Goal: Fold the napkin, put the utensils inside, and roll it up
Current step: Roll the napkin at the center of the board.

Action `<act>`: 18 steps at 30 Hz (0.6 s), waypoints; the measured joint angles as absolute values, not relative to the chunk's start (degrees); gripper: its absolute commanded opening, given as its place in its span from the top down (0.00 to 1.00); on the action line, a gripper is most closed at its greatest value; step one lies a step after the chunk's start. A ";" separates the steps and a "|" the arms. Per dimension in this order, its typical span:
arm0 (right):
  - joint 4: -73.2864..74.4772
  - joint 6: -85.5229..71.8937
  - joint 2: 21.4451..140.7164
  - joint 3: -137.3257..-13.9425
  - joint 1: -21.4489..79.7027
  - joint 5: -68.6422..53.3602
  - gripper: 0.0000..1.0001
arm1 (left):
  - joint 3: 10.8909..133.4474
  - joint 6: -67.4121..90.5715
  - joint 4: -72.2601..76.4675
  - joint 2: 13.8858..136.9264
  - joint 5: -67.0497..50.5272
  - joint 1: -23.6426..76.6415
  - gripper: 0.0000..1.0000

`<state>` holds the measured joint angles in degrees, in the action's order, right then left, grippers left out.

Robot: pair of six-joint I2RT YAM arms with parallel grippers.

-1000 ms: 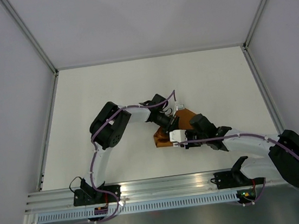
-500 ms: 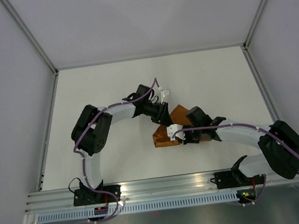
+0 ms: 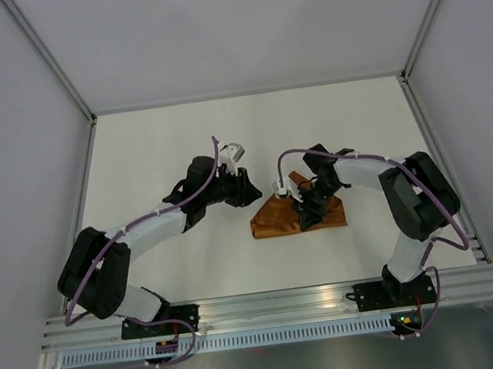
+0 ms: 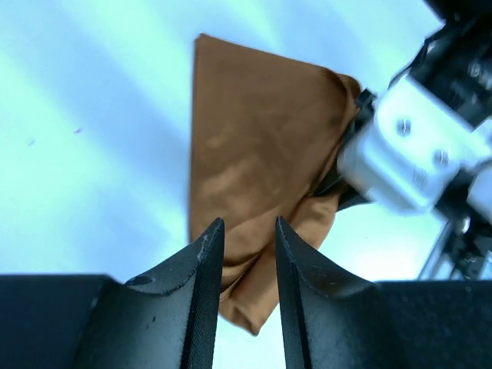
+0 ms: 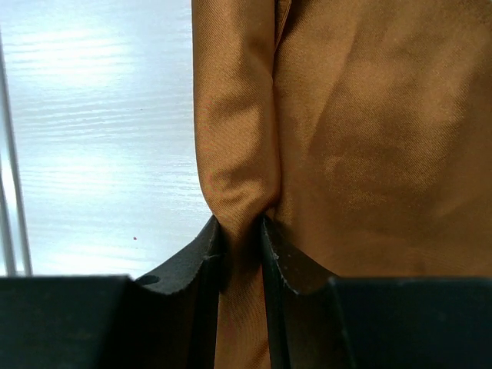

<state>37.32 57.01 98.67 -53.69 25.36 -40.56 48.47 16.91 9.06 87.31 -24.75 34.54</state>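
Note:
The orange-brown napkin (image 3: 278, 221) lies folded into a small bundle at the middle of the table. My right gripper (image 3: 308, 207) is on top of it and is shut on a raised fold of the cloth (image 5: 234, 169), pinched between the fingers (image 5: 207, 246). My left gripper (image 3: 251, 188) is just left of the napkin, apart from it, with the jaws a little open and nothing between them. In the left wrist view the napkin (image 4: 254, 169) lies beyond the fingertips (image 4: 209, 246), with the right gripper's white body (image 4: 400, 146) at its far edge. No utensils show in any view.
The white table (image 3: 161, 150) has grey walls on three sides and a metal rail (image 3: 270, 303) along its near edge. Both arms reach inward towards the napkin.
My left gripper has let go of the napkin and swung away to the left. My right gripper has stayed over the napkin and holds a fold of it.

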 measured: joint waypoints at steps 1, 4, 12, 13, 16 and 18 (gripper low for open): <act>39.48 57.58 100.55 -55.40 24.53 -41.95 0.82 | 45.69 16.88 10.52 85.34 -22.72 34.65 0.62; 44.82 59.55 104.95 -59.40 22.63 -45.41 0.81 | 39.35 16.10 14.48 80.53 -17.30 36.23 0.60; 55.92 62.33 113.27 -65.98 20.60 -51.20 0.80 | 33.32 0.73 23.35 77.95 1.08 55.86 0.62; 56.82 62.39 113.78 -66.15 20.58 -51.55 0.80 | 33.32 -1.91 24.43 78.98 3.01 58.54 0.62; 59.77 62.41 115.24 -66.37 20.49 -52.47 0.80 | 33.32 -8.86 27.24 83.07 7.51 64.84 0.55; 61.21 62.39 115.90 -66.37 20.45 -52.66 0.80 | 33.39 -12.93 28.12 86.37 9.61 68.05 0.55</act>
